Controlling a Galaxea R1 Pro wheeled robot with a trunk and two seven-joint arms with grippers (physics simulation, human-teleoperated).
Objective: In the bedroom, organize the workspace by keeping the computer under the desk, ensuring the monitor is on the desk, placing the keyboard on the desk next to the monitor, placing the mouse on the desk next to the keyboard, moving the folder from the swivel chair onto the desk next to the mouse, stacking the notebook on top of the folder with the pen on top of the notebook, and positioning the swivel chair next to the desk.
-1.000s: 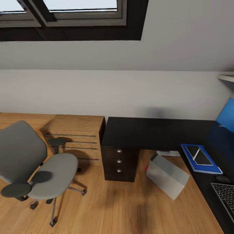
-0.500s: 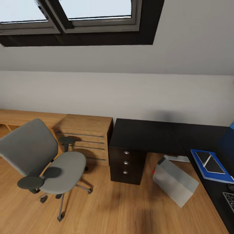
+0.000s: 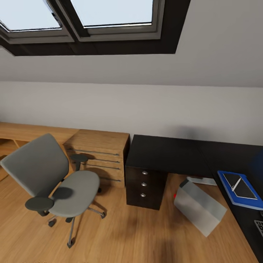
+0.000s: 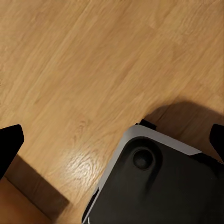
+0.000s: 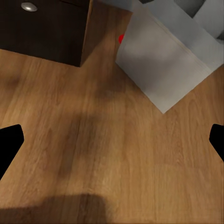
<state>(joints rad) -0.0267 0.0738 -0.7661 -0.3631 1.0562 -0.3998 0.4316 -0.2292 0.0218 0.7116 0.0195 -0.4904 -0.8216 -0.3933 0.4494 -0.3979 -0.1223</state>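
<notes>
Head view: found swivel chair (image 3: pixel 54 182) empty-seated on wood floor (image 3: pixel 128 233), well apart from desk (image 3: pixel 164 153); folder (image 3: pixel 241 190) with notebook (image 3: pixel 239 181) and pen (image 3: pixel 236 183) stacked there already. Advised a slow, level push by the backrest.

Left wrist: left gripper (image 4: pixel 112 144) spread wide, holding nothing, above floor.

Right wrist: right gripper (image 5: pixel 112 140) likewise parted, empty; computer (image 5: pixel 163 60) lying ahead beside drawers (image 5: pixel 44 25).

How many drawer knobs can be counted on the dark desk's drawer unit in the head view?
3. They sit in a vertical line on the drawer unit front: top knob, middle knob, bottom knob. No others show on its visible front; other faces are out of view.
</notes>
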